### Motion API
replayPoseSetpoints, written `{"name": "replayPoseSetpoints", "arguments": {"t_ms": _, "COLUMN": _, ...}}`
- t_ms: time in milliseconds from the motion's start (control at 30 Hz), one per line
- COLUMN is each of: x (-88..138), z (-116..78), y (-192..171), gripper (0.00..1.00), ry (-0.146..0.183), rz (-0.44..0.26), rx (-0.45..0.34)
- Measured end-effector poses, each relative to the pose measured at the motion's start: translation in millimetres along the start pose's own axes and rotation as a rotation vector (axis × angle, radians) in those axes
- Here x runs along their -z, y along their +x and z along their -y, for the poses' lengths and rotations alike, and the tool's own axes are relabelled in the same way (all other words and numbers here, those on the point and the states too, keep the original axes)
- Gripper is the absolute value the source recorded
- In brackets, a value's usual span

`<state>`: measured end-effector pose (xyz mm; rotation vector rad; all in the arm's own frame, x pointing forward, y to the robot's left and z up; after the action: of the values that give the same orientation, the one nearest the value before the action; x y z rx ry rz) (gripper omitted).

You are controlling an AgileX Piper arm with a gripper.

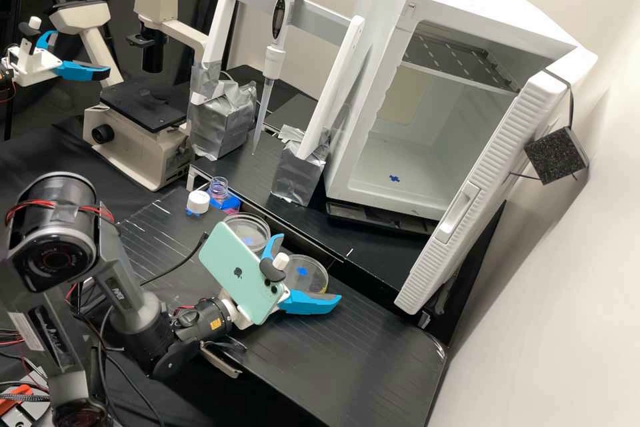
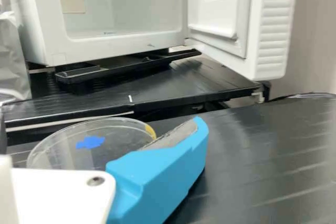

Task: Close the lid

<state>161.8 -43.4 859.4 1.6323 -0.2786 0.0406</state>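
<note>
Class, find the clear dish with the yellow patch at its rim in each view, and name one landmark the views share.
High view: dish just below centre, by the open end effector.
Wrist view: dish on the bench, partly hidden by a blue finger.
Shared landmark: the white cabinet's open door.

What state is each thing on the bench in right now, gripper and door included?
Gripper, open
Nearer petri dish, flat, lid unclear
Farther petri dish, flat, lid unclear
Bottle, uncapped
White cap, off, beside the bottle
Cabinet door, wide open
Pipette, hung in its stand
</note>
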Motion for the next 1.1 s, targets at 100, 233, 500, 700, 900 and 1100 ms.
{"name": "replayPoseSetpoints", "arguments": {"t_ms": 100, "x": 2.9, "z": -0.3, "y": -3.4, "gripper": 1.00, "ry": -0.009, "rz": -0.010, "rx": -0.009}}
{"name": "replayPoseSetpoints", "arguments": {"t_ms": 233, "x": 7.4, "z": -0.2, "y": -4.7, "gripper": 1.00, "ry": -0.048, "rz": -0.030, "rx": -0.010}}
{"name": "replayPoseSetpoints", "arguments": {"t_ms": 500, "x": 11.6, "z": 5.4, "y": -3.1, "gripper": 1.00, "ry": -0.109, "rz": -0.056, "rx": 0.019}}
{"name": "replayPoseSetpoints", "arguments": {"t_ms": 700, "x": 3.1, "z": 7.2, "y": -0.3, "gripper": 1.00, "ry": -0.096, "rz": -0.007, "rx": 0.020}}
{"name": "replayPoseSetpoints", "arguments": {"t_ms": 900, "x": 0.6, "z": 7.2, "y": 0.0, "gripper": 1.00, "ry": -0.096, "rz": 0.008, "rx": 0.020}}
{"name": "replayPoseSetpoints", "arguments": {"t_ms": 1100, "x": 0.1, "z": 7.6, "y": 0.4, "gripper": 1.00, "ry": -0.099, "rz": 0.008, "rx": 0.021}}
